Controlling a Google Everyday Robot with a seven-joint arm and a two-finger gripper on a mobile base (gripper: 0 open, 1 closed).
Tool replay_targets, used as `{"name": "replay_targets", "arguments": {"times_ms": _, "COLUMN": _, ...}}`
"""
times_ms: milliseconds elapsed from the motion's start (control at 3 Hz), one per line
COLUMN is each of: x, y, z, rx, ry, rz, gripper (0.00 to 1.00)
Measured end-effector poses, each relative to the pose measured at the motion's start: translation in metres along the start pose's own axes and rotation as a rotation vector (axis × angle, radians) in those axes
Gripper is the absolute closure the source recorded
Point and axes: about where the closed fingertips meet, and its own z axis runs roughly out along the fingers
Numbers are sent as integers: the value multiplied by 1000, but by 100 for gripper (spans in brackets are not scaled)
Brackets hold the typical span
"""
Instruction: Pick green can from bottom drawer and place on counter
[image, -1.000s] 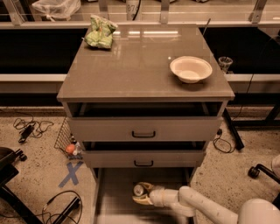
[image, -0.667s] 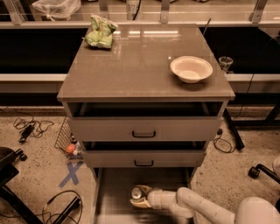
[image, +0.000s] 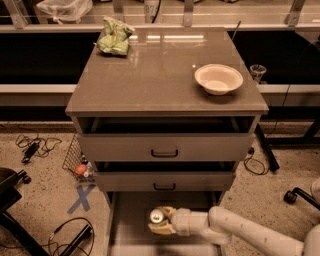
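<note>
In the bottom drawer, the gripper reaches in from four o'clock. Its fingers clasp the green can, one at twelve o'clock and one at six.

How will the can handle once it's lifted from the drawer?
The end effector is at the can in the bottom drawer. Small and metal, it's probably light and stiff. Its smooth round wall could slip or, if laid sideways on the glossy counter, roll.
</note>
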Motion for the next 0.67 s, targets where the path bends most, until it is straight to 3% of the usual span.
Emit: {"name": "replay_targets", "arguments": {"times_ms": 667, "x": -100, "y": 5, "z": -45, "rx": 35, "ry": -33, "rz": -2, "gripper": 100}}
